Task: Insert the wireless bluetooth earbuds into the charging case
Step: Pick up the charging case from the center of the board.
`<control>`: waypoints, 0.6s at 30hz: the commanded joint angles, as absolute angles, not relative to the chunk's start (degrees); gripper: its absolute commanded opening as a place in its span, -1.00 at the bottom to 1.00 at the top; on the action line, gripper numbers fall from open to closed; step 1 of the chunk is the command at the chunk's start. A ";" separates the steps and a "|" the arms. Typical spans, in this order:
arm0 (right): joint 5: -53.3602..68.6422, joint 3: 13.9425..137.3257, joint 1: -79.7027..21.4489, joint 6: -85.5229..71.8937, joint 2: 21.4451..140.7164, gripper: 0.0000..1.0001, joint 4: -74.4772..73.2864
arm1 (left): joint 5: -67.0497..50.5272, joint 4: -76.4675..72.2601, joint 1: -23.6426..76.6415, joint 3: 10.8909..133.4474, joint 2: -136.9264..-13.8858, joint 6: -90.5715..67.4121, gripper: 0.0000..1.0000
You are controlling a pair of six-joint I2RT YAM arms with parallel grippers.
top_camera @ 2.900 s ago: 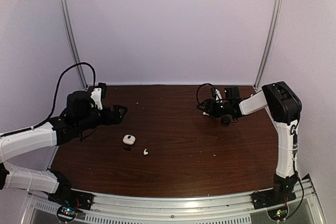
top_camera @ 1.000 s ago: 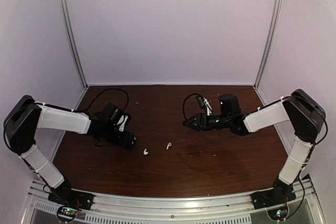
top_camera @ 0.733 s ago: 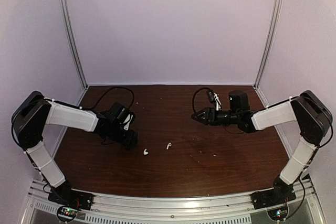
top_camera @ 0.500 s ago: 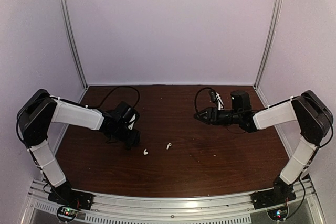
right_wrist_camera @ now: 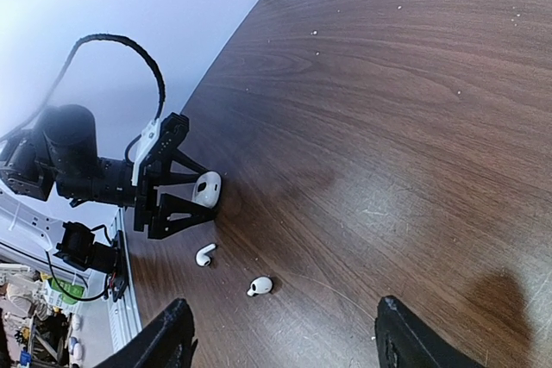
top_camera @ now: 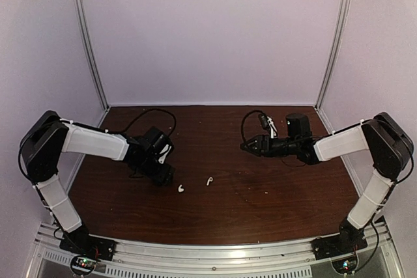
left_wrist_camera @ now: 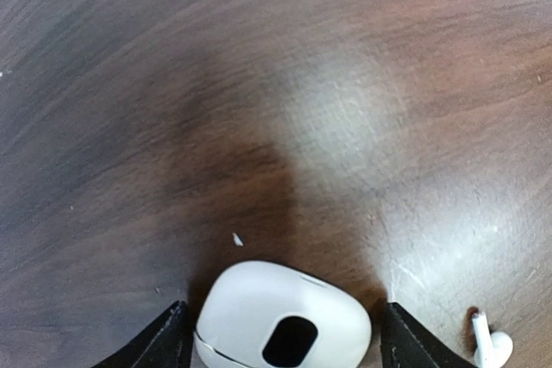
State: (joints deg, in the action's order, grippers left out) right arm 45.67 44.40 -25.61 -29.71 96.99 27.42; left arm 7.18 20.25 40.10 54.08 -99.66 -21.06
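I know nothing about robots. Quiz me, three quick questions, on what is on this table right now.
1. True or false: the right gripper holds an earbud.
2. How many white earbuds lie loose on the table? A one, B two, C four.
3. Fill in: between the fingers of the left gripper sits the white ____.
Key: 1 false, it is open and empty; 2 B; 3 charging case.

The white pebble-shaped plastic charging case [left_wrist_camera: 283,325] filled nearly all the gap between my left jaws. One small white plastic earbud [left_wrist_camera: 492,349] lay just outside them, a second earbud [top_camera: 209,180] further right. Bare dark wooden tabletop [top_camera: 260,187] lay open between my spread right jaws.
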 commanded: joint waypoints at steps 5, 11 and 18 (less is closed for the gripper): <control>48.02 43.87 -25.31 -29.18 95.86 0.46 28.30 | 4.70 22.87 40.25 53.79 -97.90 -18.98 0.32; 49.43 42.88 -25.34 -30.76 96.31 0.47 30.35 | 6.27 22.71 40.25 55.14 -97.03 -17.09 0.18; 50.39 41.85 -25.48 -33.33 97.16 0.46 33.73 | 6.59 21.90 40.34 58.20 -96.65 -14.32 -0.01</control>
State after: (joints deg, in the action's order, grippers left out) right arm 48.90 42.78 -25.61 -31.44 96.99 29.74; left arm 5.80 22.90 40.10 55.31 -98.76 -16.93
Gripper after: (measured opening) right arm 0.732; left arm 0.590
